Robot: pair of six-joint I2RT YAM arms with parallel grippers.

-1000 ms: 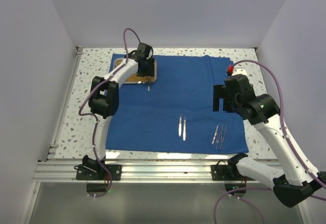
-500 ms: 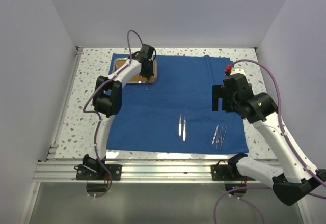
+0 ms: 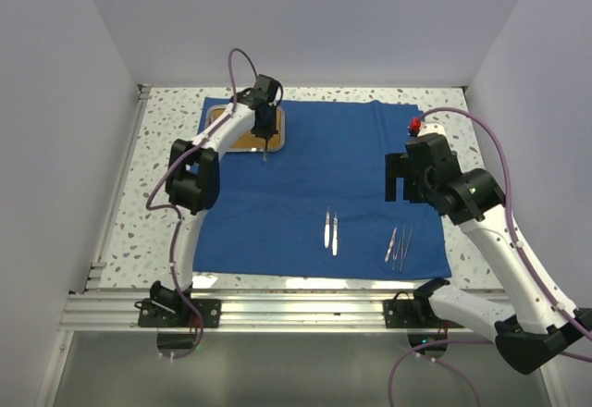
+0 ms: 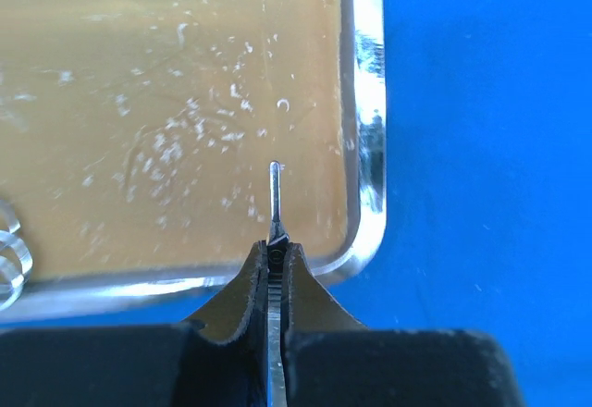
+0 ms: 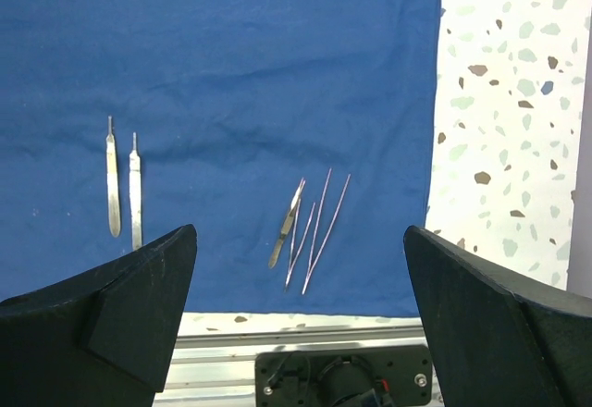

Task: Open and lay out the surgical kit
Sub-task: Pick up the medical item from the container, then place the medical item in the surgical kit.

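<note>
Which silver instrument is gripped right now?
The thin instrument over the tray corner, pinched in the left gripper, jaws shut. The two scalpels and the tweezers lie loose on the blue cloth.

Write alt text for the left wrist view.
The left end effector is shut on a thin silver instrument, its tip showing against the orange-brown floor of the steel tray near a corner. The blue cloth fills the right side.

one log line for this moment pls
left tool: shut on thin instrument, over tray corner | right tool: open, above cloth | laid out: scalpels, tweezers
</note>
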